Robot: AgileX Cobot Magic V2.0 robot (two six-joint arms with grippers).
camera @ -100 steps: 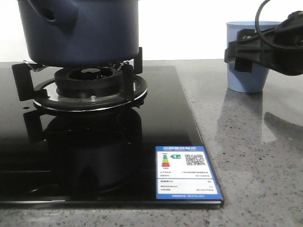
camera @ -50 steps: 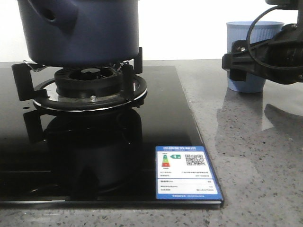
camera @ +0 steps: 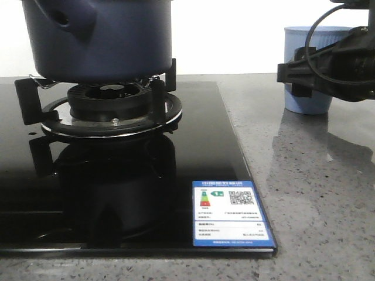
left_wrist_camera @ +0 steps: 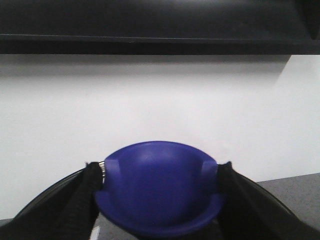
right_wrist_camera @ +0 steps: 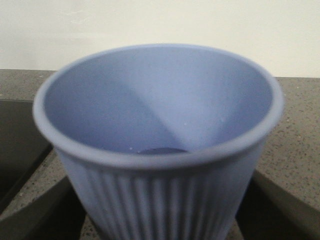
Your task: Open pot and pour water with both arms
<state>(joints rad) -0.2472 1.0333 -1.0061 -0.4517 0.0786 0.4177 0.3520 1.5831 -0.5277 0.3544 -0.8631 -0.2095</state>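
Right gripper (right_wrist_camera: pixel 160 220) is straddling the cup (right_wrist_camera: pixel 159 145), fingers (right_wrist_camera: pixel 45 212) closed against both sides. Pot (camera: pixel 99 38) is sitting on the burner (camera: pixel 111 105). Left fingers (left_wrist_camera: pixel 82 195) are pinching what looks like a lid knob (left_wrist_camera: pixel 159 187). Next: lift cup.

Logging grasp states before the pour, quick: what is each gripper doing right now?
Left gripper: shut on the dark blue knob.
Right gripper: fingers closed against both sides of the light blue cup.
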